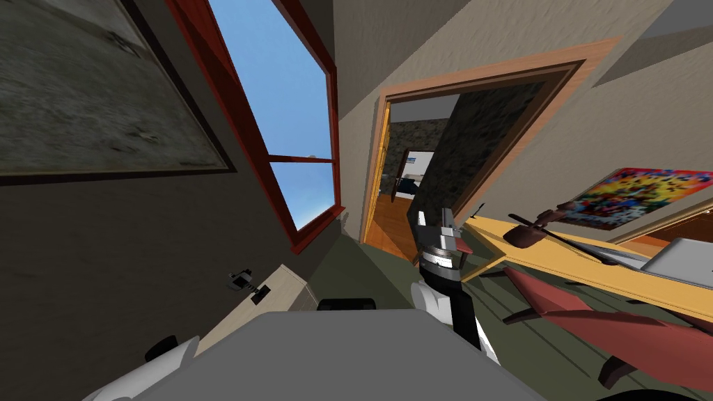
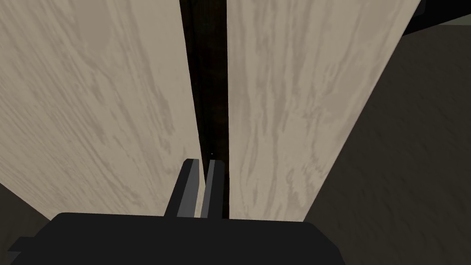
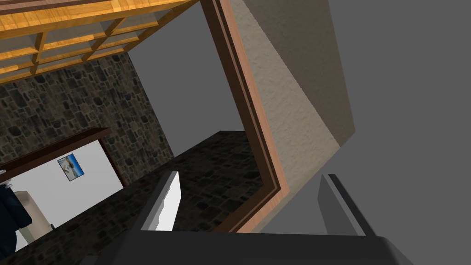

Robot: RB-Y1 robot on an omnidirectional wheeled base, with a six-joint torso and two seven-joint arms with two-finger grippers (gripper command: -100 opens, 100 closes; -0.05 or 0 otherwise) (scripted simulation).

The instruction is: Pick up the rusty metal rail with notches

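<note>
Rail: a long dark brown rail [image 2: 209, 83], which I take for the rusty one I am after, runs lengthwise down the middle of a pale wood cabinet [image 2: 106, 101]. Its notches are too dim to make out.
Left gripper: my left gripper [image 2: 204, 161] is at the rail's near end. Its 2 fingers stand close together with only a sliver between them. I cannot tell whether the rail's edge is caught in that sliver or the tips merely sit over it.
Why so: the rail looks flat on the wood, so I judge it lies steady. A pinch this close to 1 end would likely let the far end sag on the lift.
Cabinet: low at my near left in the head view, against the dark wall.
Right gripper: my right gripper [image 3: 250, 176] is raised in front of me, right of the cabinet, its fingers spread wide and holding nothing. I judge it is up there to be out of the left arm's way.
Further right: a yellow table [image 1: 557, 268], well apart from the rail.
Writing: none readable. The bright picture [image 1: 640, 195] on the far right wall is only blots of colour, and I see no brand or label on rail, cabinet or grippers.
</note>
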